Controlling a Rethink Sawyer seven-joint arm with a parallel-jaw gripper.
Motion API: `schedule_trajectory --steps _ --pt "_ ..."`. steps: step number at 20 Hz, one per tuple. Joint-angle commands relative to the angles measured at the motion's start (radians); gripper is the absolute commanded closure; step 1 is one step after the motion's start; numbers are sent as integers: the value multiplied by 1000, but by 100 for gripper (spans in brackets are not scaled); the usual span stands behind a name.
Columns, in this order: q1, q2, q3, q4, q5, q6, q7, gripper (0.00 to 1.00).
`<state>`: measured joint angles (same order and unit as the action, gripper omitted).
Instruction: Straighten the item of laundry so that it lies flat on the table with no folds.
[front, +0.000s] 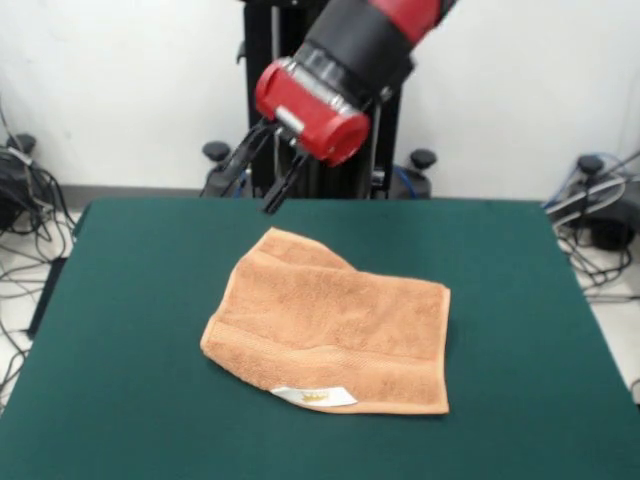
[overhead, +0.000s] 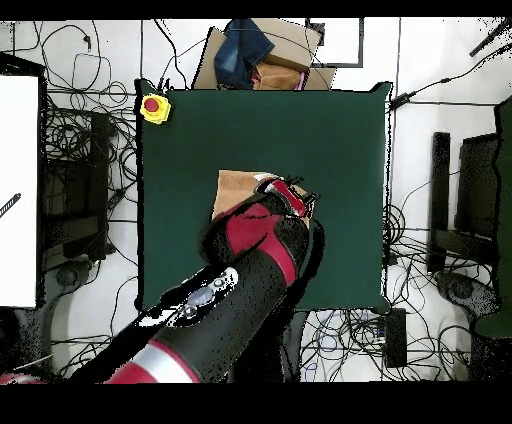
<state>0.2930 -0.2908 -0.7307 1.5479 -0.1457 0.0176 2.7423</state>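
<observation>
Towel (front: 335, 325) lies near centre of green table (front: 530, 300), orange-tan, not flat: far corner folded over onto itself, raised crease across upper part. White label with yellow print (front: 314, 397) on near edge. Overhead view: only strip of towel (overhead: 235, 187) shows, rest under arm. Gripper (front: 262, 180) hangs above towel's left edge, clear of cloth; thin black fingers apart, holding nothing. Red wrist (front: 310, 110) tilts down toward it. Yellow box with red button (overhead: 154, 108) at table corner.

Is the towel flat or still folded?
Still folded: the towel has its far corner turned over and a ridge across its upper part.
</observation>
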Motion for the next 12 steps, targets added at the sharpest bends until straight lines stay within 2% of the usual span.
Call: schedule_trajectory --steps 1,3,6,8,9,12 --pt "25 195 56 86 -83 -79 10 0" --pt "28 215 45 70 -76 -102 19 0" --pt "-10 190 90 62 -100 -148 7 0" --pt "-111 89 241 94 -171 -223 11 0" --pt "-185 27 355 122 -231 -286 36 0" --pt "-284 -52 502 161 -346 -335 68 0"
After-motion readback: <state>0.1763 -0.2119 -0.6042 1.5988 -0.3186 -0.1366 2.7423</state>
